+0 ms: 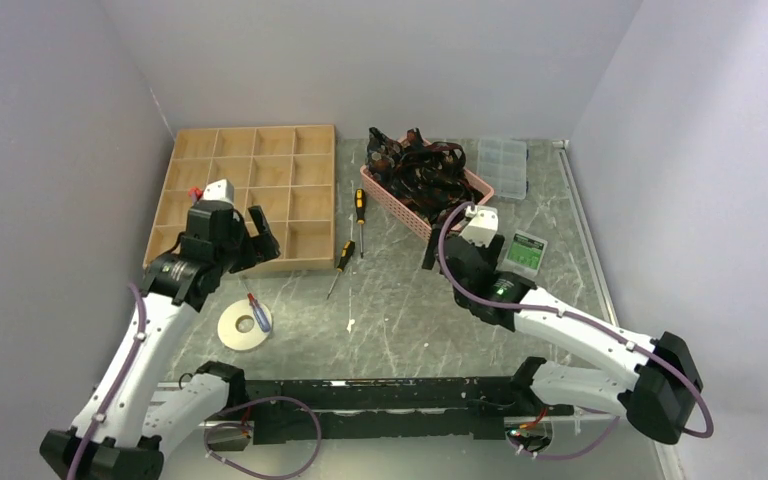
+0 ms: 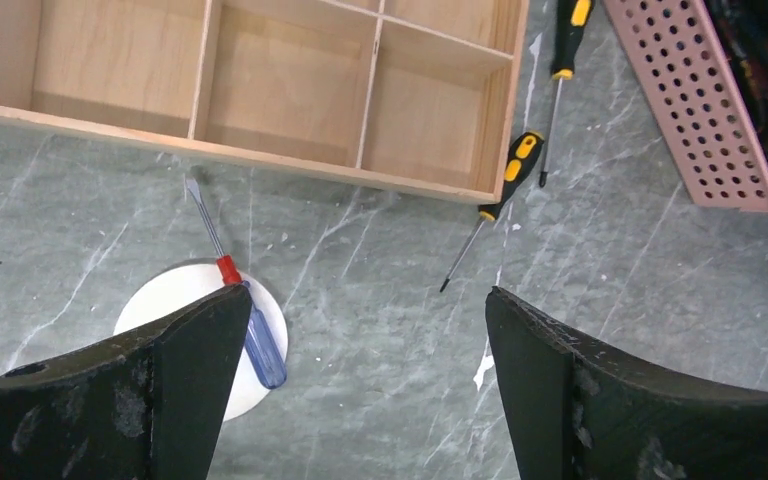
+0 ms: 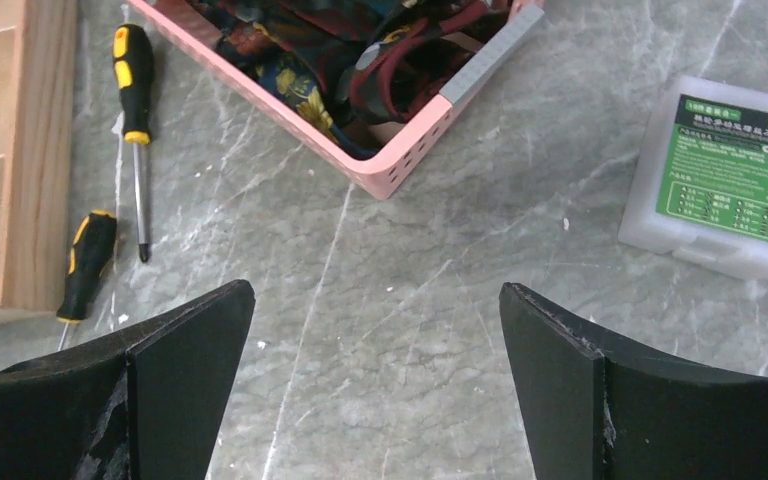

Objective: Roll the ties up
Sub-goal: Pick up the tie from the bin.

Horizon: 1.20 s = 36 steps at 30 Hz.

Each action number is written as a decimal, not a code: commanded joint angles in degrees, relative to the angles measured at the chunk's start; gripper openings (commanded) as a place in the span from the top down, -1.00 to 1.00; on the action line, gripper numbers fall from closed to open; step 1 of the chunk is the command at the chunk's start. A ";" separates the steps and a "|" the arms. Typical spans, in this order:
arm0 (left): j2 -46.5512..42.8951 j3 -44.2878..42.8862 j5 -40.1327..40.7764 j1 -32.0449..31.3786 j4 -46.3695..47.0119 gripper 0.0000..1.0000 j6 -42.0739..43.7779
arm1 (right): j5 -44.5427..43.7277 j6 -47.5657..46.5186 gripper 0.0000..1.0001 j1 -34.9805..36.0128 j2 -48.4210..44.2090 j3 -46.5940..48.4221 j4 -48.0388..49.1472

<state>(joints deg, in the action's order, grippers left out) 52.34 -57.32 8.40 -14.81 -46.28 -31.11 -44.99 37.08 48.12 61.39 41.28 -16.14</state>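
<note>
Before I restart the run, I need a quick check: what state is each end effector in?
Left end effector: open, holding nothing.
Right end effector: open, holding nothing.

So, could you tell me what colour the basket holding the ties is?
The basket is pink, clearest in the right wrist view.

1. The ties [image 1: 420,165] are one tangled heap in the pink basket [image 1: 392,203], no way to count them or spot any ends.
2. Green label [image 3: 738,172] on the clear box [image 3: 652,205]: print's too tiny to read.
3. White scrap [image 1: 350,325] mid-tabletop, too small to tell what it is.
4. White tape roll [image 2: 180,295] is half hidden behind the left gripper [image 2: 367,295] in the left wrist view.
</note>
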 commanded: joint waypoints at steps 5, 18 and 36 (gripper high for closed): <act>-7.03 2.73 2.13 0.31 4.27 -0.88 -0.71 | -2.20 -4.21 -0.89 0.03 -5.84 -4.20 11.92; -10.05 4.52 3.58 0.31 5.05 -0.87 -1.23 | 17.22 -5.68 -0.76 -24.95 7.76 15.48 12.21; -8.05 4.37 -7.26 0.44 6.62 -0.87 1.92 | 22.22 -14.07 -0.66 -28.22 35.10 29.90 10.51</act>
<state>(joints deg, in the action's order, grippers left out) 44.25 -52.60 4.45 -14.70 -42.26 -30.59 -20.16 26.70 19.73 94.96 67.55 -3.70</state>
